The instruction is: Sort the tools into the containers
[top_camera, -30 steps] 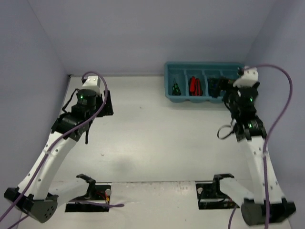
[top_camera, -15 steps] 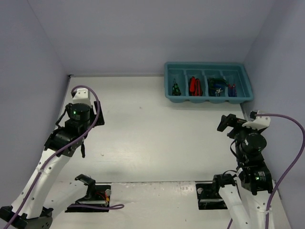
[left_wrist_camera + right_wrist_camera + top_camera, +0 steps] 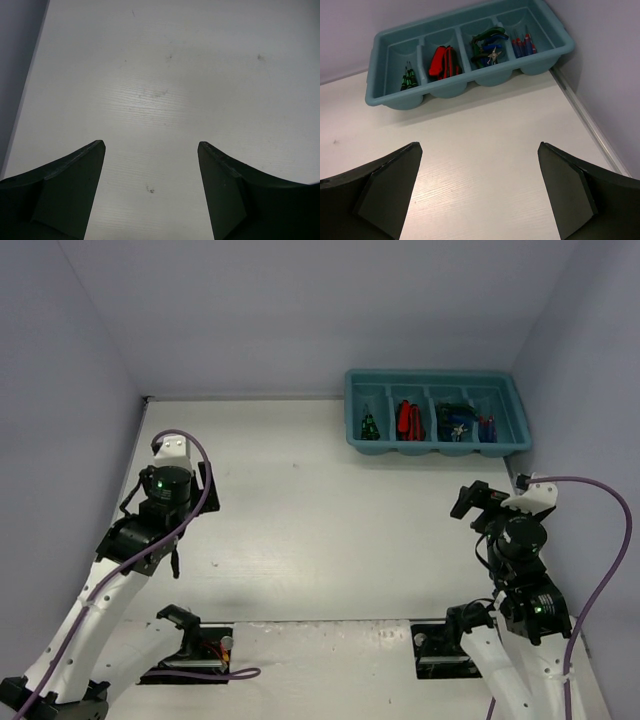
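The teal tray [image 3: 431,375] stands at the far right of the table, and the tools lie in its four compartments. From left to right these are green-handled screwdrivers [image 3: 369,426], red-and-black knives [image 3: 407,420], blue and green pliers [image 3: 455,421], and blue-handled screwdrivers [image 3: 486,427]. The right wrist view shows the same tray [image 3: 395,100], screwdrivers [image 3: 409,78], knives [image 3: 444,61], pliers [image 3: 487,47] and blue screwdrivers [image 3: 524,45]. My right gripper [image 3: 477,145] is open and empty, well short of the tray [image 3: 470,502]. My left gripper [image 3: 151,145] is open and empty over bare table at the left [image 3: 205,485].
The side walls stand close on the left and right, and the back wall is just behind the tray. A metal strip [image 3: 585,120] runs along the table's right edge. No loose tool shows on the table.
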Motion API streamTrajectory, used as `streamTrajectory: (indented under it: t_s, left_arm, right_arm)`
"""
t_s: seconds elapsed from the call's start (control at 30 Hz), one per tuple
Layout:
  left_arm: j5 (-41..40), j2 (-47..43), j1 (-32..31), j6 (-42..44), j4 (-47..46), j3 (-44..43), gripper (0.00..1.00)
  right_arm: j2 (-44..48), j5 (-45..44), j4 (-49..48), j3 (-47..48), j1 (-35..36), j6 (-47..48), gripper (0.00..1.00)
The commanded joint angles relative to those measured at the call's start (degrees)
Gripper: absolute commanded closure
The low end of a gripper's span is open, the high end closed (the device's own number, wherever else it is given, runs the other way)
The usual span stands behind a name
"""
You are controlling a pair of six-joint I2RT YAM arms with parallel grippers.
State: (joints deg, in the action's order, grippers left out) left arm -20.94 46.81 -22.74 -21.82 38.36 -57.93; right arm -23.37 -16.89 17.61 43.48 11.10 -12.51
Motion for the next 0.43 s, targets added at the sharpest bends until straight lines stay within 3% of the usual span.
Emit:
streamTrajectory:
  t_s: [0.0, 0.4]
  left_arm:
    - [-1.9, 0.7, 0.3, -1.1, -2.1, -1.2, 0.28]
    - [0.4, 1.8, 0.3, -3.0, -2.9, -1.0, 0.28]
  right_arm:
    - [-1.3, -3.8, -3.2, 0.3, 1.7, -1.6, 0.00]
    - [-1.9, -4.0, -3.2, 1.5, 3.7, -1.1, 0.00]
